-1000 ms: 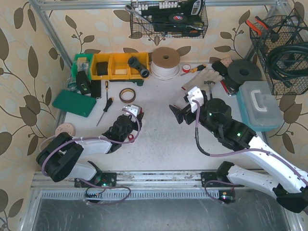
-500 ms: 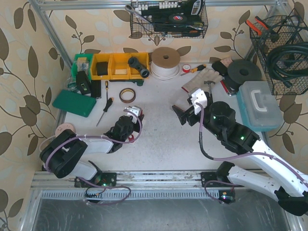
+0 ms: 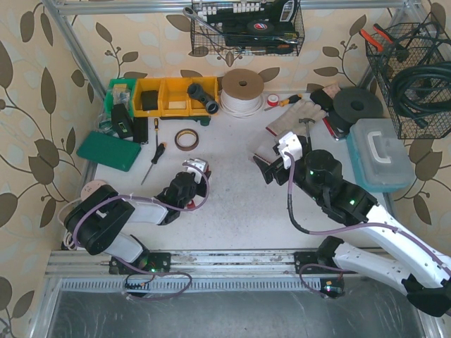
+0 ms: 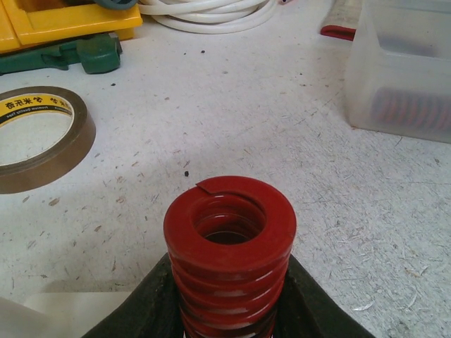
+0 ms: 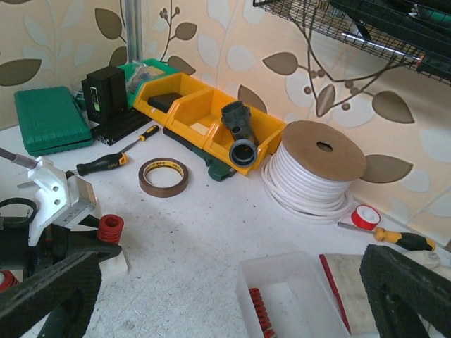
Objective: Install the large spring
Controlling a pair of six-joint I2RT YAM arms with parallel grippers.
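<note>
Both arms stretch forward: left fingers (image 4: 144, 313) clamp the upright red spring (image 4: 229, 232), right fingers (image 5: 53, 296) gape wide.

I see black characters on the yellow inner band of the brown tape roll (image 4: 42, 172), but I cannot read them.

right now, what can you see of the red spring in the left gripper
The red spring is a thick, glossy coil of flat, painted-looking wire, hollow, its cut end showing on the top rim. It stands upright, clamped on both sides between the black fingers of the left gripper. Its lower end is hidden.
</note>
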